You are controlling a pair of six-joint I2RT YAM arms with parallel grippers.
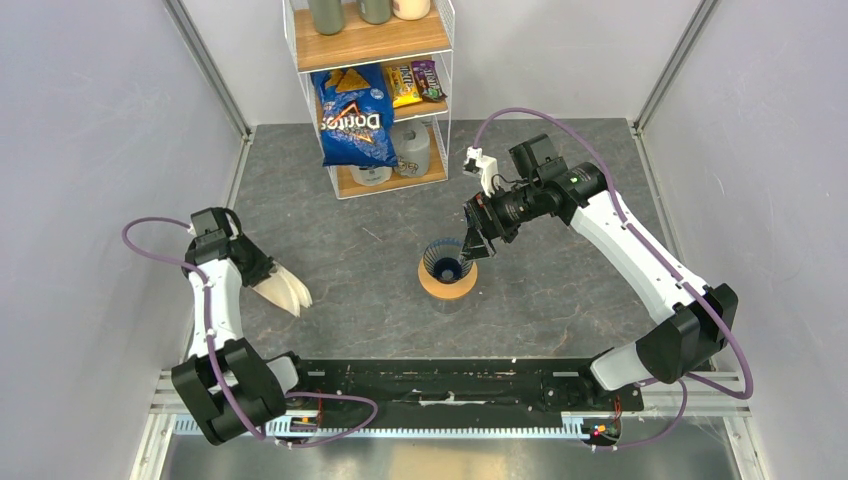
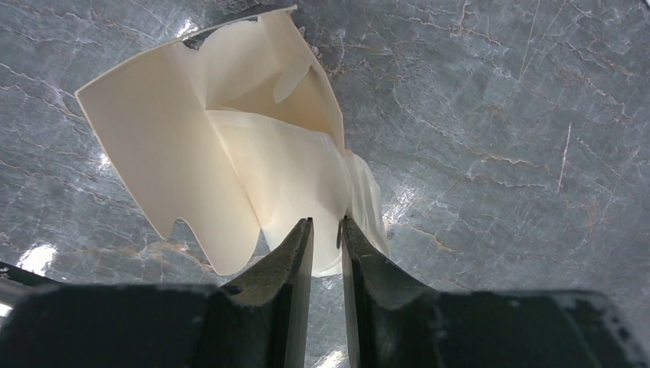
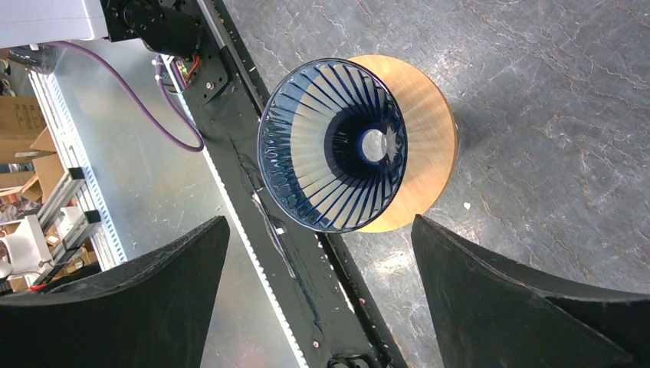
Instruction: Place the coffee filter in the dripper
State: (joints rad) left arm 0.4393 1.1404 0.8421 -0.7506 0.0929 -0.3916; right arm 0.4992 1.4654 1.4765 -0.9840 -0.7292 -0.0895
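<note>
Top external view showed the dripper [image 1: 445,262] upright at the table's [image 1: 560,300] middle, wide rim up and narrow end down in the wooden ring [image 1: 447,288], its long axis vertical. The right gripper [image 1: 473,245] hung just over the rim's far-right side, fingers spread wide, nothing between them. The cone was bare inside. Well apart to the left, the left gripper [image 1: 262,272] reached around the edge of a fanned bundle of cream paper filters [image 1: 285,290] with narrow fingers still slightly open, the fan widening toward the table's centre. I could not tell one single sheet apart. A wire shelf [image 1: 370,45] with a Doritos bag [image 1: 355,115] stood behind.
</note>
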